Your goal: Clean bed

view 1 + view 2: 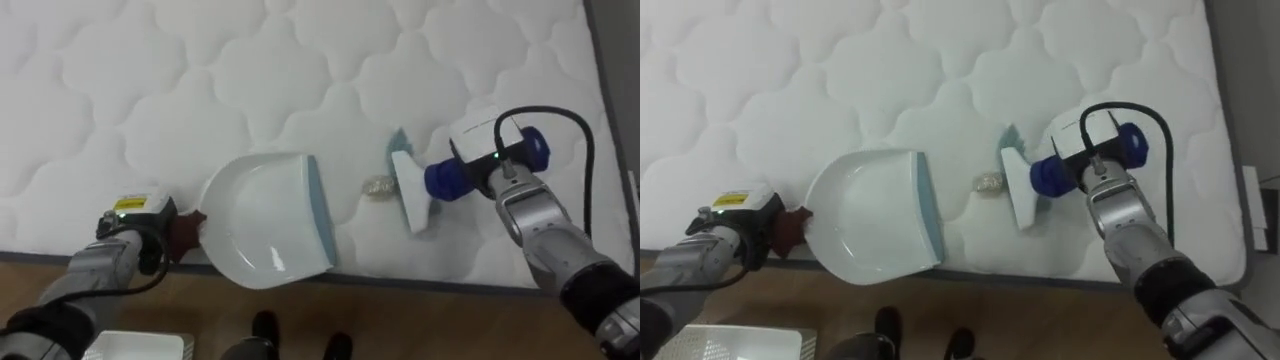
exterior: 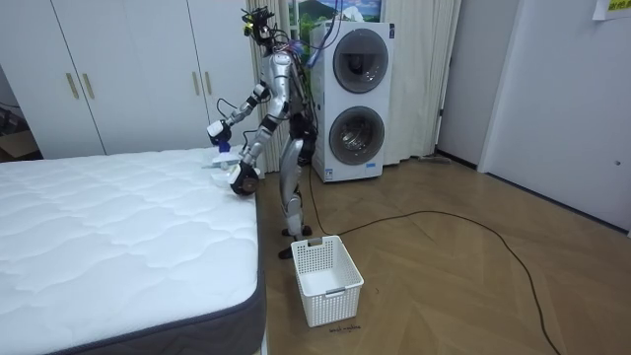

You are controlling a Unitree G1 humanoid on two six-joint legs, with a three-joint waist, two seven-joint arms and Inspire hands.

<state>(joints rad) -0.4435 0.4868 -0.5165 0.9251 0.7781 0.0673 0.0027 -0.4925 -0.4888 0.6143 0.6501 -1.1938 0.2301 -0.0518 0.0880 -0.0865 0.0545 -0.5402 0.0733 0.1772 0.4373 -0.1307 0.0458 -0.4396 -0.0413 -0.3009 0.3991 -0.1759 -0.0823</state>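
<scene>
On the white quilted mattress (image 1: 200, 90) near its front edge lies a white dustpan (image 1: 265, 220) with a pale blue lip facing right. My left hand (image 1: 145, 235) is curled round its dark red handle (image 1: 186, 232). A small crumpled scrap (image 1: 379, 186) lies just right of the lip. Right of the scrap stands a white and pale blue brush head (image 1: 410, 192) on a blue handle (image 1: 445, 180), which my right hand (image 1: 492, 158) grips. In the room view I stand at the bed's corner, both arms out over the mattress (image 2: 118, 227).
A white laundry basket (image 2: 325, 279) stands on the wood floor beside the bed; its rim (image 1: 135, 347) shows below my left arm. Stacked washing machines (image 2: 357, 99) stand behind me. The mattress's right edge (image 1: 600, 70) is near my right arm.
</scene>
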